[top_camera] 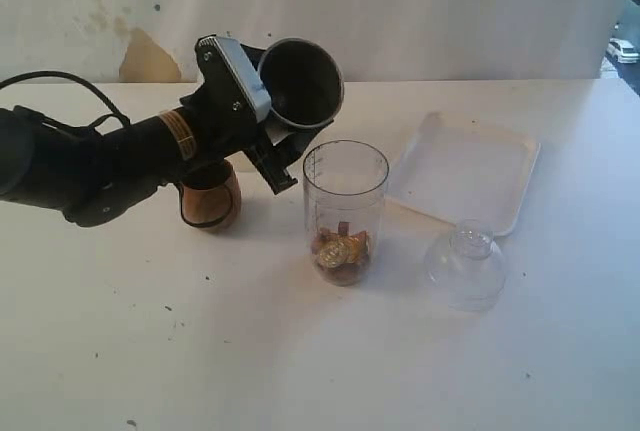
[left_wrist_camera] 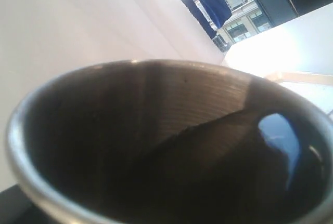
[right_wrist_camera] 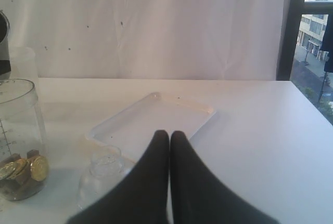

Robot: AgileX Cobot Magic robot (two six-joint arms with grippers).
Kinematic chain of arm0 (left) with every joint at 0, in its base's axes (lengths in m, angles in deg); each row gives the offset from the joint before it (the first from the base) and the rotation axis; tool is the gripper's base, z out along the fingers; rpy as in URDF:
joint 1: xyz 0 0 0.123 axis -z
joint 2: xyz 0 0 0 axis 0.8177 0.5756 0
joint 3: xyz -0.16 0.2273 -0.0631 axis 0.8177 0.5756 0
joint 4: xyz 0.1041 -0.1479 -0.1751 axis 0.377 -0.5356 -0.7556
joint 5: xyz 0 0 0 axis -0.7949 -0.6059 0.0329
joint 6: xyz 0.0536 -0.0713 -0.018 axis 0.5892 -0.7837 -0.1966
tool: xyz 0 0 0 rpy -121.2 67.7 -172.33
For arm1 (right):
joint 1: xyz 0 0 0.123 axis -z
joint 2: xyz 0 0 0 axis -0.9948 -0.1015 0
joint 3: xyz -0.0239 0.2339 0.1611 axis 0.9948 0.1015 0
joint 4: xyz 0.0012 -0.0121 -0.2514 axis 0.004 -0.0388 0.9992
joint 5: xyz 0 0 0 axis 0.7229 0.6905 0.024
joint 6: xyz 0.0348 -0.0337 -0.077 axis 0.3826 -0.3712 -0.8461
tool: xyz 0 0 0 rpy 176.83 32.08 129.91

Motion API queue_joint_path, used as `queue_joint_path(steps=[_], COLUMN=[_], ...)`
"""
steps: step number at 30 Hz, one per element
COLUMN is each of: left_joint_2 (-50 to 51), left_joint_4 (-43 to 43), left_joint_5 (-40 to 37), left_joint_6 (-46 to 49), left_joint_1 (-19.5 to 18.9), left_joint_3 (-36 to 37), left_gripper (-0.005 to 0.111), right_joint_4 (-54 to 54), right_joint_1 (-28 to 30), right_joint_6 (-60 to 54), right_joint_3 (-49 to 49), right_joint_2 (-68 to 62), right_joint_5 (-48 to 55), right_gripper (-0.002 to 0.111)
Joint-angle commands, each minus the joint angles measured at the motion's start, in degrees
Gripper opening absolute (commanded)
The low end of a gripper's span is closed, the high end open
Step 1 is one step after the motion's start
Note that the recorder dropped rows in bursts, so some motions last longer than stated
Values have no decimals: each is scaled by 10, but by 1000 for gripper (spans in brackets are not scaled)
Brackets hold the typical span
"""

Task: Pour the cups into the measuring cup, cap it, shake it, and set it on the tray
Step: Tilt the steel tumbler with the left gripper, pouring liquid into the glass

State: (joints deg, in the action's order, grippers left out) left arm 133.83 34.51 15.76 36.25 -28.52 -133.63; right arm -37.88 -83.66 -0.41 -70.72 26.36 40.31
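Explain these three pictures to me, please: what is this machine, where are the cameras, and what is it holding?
This is a two-armed robot. One camera watches from outside; one sits on each wrist. The left end effector holds a tapered brushed-steel tumbler, tipped on its side above a tall clear plastic measuring cup containing gold coins. The left wrist camera looks into that tumbler, which appears empty. The right end effector is shut and holds nothing. A rounded brown wooden cup, a shallow white rectangular tray and a clear domed lid rest on the white table.

Measuring cup and dome lid apart.
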Motion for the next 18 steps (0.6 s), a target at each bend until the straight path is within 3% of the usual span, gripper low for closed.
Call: queue_joint_path(steps=[1, 18], left_joint_2=[-7, -7], left_joint_4=[-9, 38], left_joint_5=[16, 8], left_joint_6=[6, 33], left_joint_1=[3, 5], left_joint_3=[-25, -38], left_gripper=[0, 0], right_joint_4=[0, 0], right_joint_1=[2, 2], right_joint_6=[2, 2], right_joint_3=[1, 1], right_joint_2=[3, 3], right_joint_5=[0, 0], right_gripper=[0, 0])
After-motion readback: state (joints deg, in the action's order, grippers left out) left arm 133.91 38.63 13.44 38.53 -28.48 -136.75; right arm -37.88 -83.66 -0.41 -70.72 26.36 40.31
